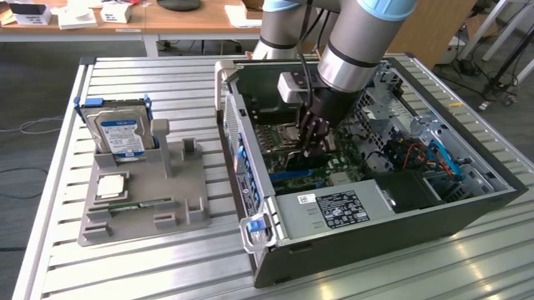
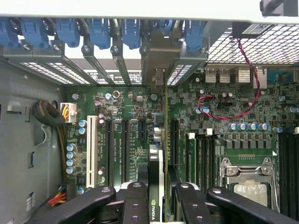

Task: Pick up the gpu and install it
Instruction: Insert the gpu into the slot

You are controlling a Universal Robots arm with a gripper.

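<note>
Where the slatted metal surface (image 1: 125, 269) begins at the exterior view's left, a grey fixture tray (image 1: 142, 225) lies on it. A hard drive (image 1: 124, 134) stands upright at the tray's back, in a blue carrier. In front of it lies a processor chip (image 1: 111, 186), with a memory stick (image 1: 137, 204) on edge just in front of that.

Moving right there's the open PC case (image 1: 376, 237), lying on its side. The arm (image 1: 354, 44) comes down into it, and the end effector (image 1: 311, 145) is low over the motherboard (image 2: 135, 102).

Wrist view: the end effector (image 2: 159, 186) is at a narrow gap, closed on the gpu (image 2: 155, 182), with black fingers (image 2: 135, 200) on both faces of the card. The gpu stands on edge, at right angles to the motherboard. It sits between the white PCI slot (image 2: 92, 149) and the CPU socket (image 2: 247, 186). Its silver end bracket (image 2: 159, 65) is up against the case's rear slot openings, under the blue latches (image 2: 100, 32). I can't tell whether the card edge is fully down in its slot.

Further right in the exterior view, the power supply (image 1: 342, 209) sits at the case's near wall, with blue cables (image 1: 446, 162) beyond it.
</note>
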